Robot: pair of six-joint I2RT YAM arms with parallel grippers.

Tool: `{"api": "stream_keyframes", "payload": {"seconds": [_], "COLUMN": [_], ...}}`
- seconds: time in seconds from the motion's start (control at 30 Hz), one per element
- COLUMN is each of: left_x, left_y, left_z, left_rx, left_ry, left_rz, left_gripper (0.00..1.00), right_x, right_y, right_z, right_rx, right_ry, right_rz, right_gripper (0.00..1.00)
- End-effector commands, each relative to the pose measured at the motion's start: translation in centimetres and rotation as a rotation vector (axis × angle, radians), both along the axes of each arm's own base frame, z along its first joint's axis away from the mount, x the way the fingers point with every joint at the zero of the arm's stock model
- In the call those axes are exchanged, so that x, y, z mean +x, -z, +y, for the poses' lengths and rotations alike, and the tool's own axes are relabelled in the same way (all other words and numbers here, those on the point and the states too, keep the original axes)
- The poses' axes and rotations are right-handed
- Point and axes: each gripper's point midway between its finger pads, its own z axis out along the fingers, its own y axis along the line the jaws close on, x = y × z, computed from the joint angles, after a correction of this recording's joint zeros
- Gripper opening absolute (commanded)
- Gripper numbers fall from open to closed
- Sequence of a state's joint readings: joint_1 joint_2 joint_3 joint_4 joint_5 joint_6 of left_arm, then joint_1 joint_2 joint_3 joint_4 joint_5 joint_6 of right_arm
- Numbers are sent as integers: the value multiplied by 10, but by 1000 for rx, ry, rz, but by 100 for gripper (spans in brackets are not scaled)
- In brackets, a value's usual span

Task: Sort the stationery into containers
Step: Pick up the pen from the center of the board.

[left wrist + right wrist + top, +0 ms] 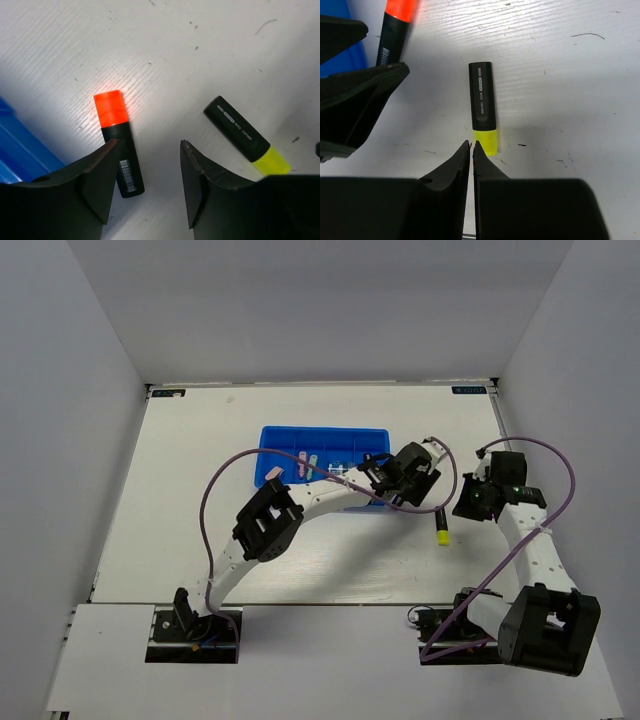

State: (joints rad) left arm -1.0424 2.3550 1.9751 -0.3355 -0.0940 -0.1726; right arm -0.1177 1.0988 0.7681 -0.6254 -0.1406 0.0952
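bright even overhead light, soft shadows under the arms, orange highlighter cap [109, 108] glaring, all sharp.

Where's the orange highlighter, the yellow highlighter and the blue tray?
orange highlighter [120, 145]: left wrist view, on the black barrel below the orange cap.
yellow highlighter [482, 97]: right wrist view, on the middle of the black barrel.
blue tray [325, 431]: top view, on its far rim.
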Motion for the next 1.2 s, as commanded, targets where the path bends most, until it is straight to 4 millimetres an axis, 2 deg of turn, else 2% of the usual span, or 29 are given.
{"api": "stream_keyframes", "payload": {"seconds": [0.0, 0.17, 0.27, 0.33, 0.43, 0.47, 0.57, 0.6, 0.67, 0.7, 0.73, 0.77, 0.8, 0.83, 0.87, 0.9, 0.93, 0.97, 1.0, 1.03, 1.07, 1.1, 1.13, 1.17], "left_x": [19, 20, 19, 17, 11, 4, 5, 3, -3, -6, -11, -16, -19, -27, -32, -42, -47, -56, -58, -60, -73, -77, -81, -92], "left_y": [-11, 3, 7, 2, -17, -30, -65, -85, -105, -151, -142, -150, -160, -195, -193, -215, -225, -225, -226, -203, -218, -213, -189, -200], "left_z": [1, 6, 2, -2, -11, -17, -15, -13, -4, 3, 11, 14, 18, 34, 42, 53, 73, 95, 108, 129, 161, 177, 197, 228], "left_rx": [6, 47, 56, 50, 38, 25, -10, -33, -49, -115, -93, -104, -109, -155, -134, -161, -163, -141, -135, -72, -115, -98, -45, -92], "left_ry": [-57, -61, -48, -37, -4, 19, 3, -5, -12, -30, -29, -24, -42, -48, -55, -61, -89, -108, -126, -159, -187, -202, -221, -261], "left_rz": [-67, -78, -89, -96, -136, -158, -204, -224, -244, -292, -284, -292, -317, -351, -360, -378, -388, -387, -390, -384, -389, -387, -374, -382], "left_gripper": [62, 62, 62, 62, 62, 62, 62, 67, 73, 74, 75, 75, 75, 75, 75, 74, 71, 63, 59, 57, 57, 57, 57, 63], "right_x": [2, 2, 1, -1, -1, -1, -3, -3, -5, -5, -5, -4, -4, -3, -1, 0, 2, 6, 7, 9, 11, 14, 13, 14], "right_y": [-6, -7, -8, -7, -2, -2, 2, 3, 4, 7, 8, 11, 15, 15, 18, 19, 26, 32, 33, 40, 43, 47, 55, 57], "right_z": [5, 4, 4, 5, 3, 3, 6, 9, 11, 13, 14, 15, 16, 17, 18, 20, 23, 23, 20, 21, 20, 17, 15, 14], "right_rx": [46, 70, 80, 90, 87, 84, 99, 121, 127, 137, 145, 150, 159, 160, 168, 184, 187, 183, 160, 153, 142, 110, 84, 60], "right_ry": [-11, -1, 1, -4, -9, -18, -45, -58, -72, -81, -86, -94, -108, -111, -112, -117, -129, -134, -129, -135, -133, -129, -162, -164], "right_rz": [-37, -40, -41, -33, -21, -18, 15, 24, 35, 47, 51, 59, 76, 78, 93, 99, 119, 129, 128, 157, 160, 162, 175, 179], "right_gripper": [8, 8, 8, 8, 8, 10, 18, 20, 27, 30, 33, 37, 38, 38, 39, 39, 39, 39, 39, 39, 39, 39, 40, 40]}}
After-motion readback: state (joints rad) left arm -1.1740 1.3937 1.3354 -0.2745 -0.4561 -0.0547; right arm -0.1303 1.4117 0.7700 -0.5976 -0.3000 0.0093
